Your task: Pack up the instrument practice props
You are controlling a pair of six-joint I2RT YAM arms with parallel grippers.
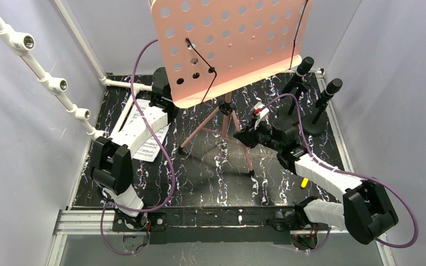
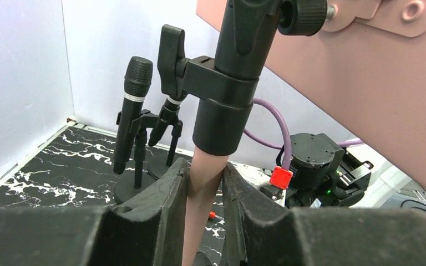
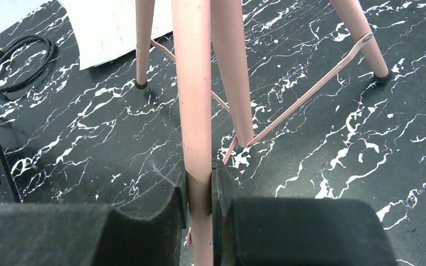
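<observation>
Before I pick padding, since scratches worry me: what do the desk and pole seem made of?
Desk: probably painted sheet metal, matte salmon pink; thin, with punched round holes. Pole: likely coated metal tube; slim, round, smooth, evenly pink.

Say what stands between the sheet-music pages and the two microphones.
The pink tripod legs, one held by the right gripper; the top view shows this.

Pale walls (image 1: 399, 50), black marbled tabletop (image 1: 211, 180)

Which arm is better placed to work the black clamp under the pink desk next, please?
Probably left: the left gripper holds the pole just below the clamp, while the right gripper grips a leg, lower down.
</observation>
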